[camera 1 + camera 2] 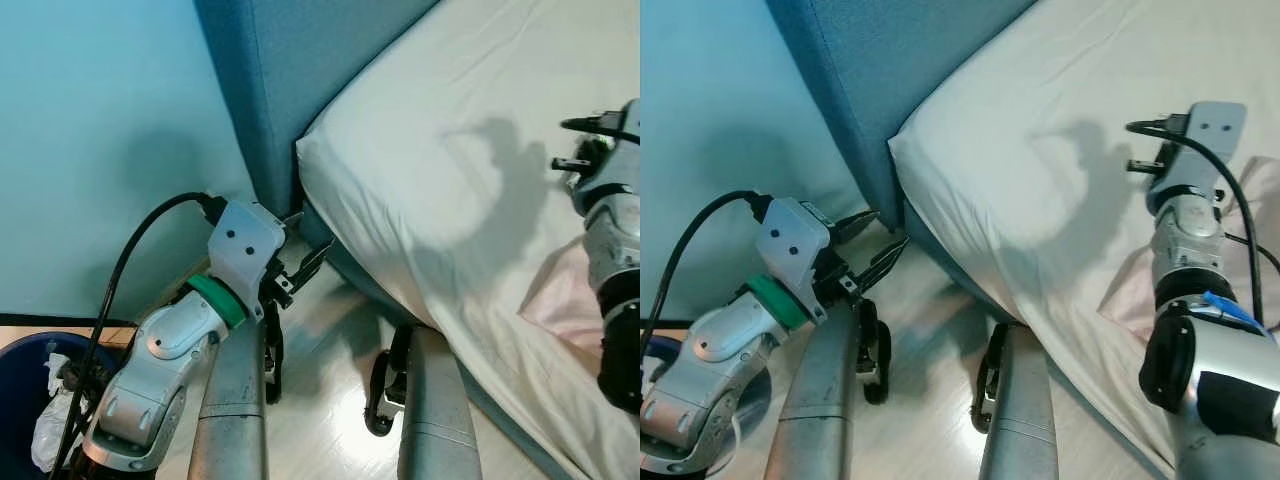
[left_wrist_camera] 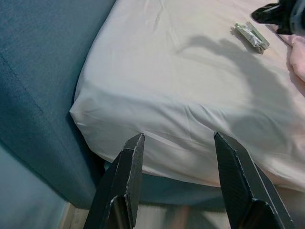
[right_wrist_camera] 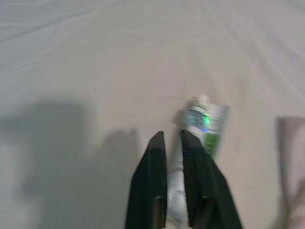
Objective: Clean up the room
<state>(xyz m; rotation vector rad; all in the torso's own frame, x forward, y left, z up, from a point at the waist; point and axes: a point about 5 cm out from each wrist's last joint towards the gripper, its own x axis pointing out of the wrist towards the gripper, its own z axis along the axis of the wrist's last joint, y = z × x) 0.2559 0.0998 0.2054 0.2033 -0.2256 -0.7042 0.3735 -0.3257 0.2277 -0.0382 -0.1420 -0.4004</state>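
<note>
Over the bed (image 1: pixel 430 150), the right hand (image 3: pixel 172 138) is out above the white sheet, its two black fingers (image 3: pixel 153 176) drawn nearly together with only a thin gap between the tips. Just beyond and partly under those tips lies a wrapper (image 3: pixel 204 125), a silver and green packet resting flat on the sheet; the wrist picture is blurred, so I cannot tell whether the fingers touch it, though they look almost clenched and nothing is plainly held. From the left wrist the same wrapper (image 2: pixel 251 36) shows as a small crumpled strip lying near the right hand's dark tip, with a pink cloth (image 2: pixel 296 57) just beside it at the bed's edge. That cloth (image 1: pixel 565 300) also lies on the sheet below the right arm in the head view.

By the bed's corner, the left hand (image 1: pixel 868 240) is held high over the pale floor (image 1: pixel 320 340), released, with fingers (image 2: pixel 126 176) spread well apart and empty. It points toward the mattress corner where the sheet meets the blue headboard (image 1: pixel 280 80). A black cable (image 1: pixel 130 260) loops from its wrist.

Beside the left arm, near the teal wall (image 1: pixel 100 130), stands a blue bin (image 1: pixel 25 400) with white crumpled paper (image 1: pixel 50 420) in it. The robot's two silver legs (image 1: pixel 232 410) stand on the floor next to the bed.
</note>
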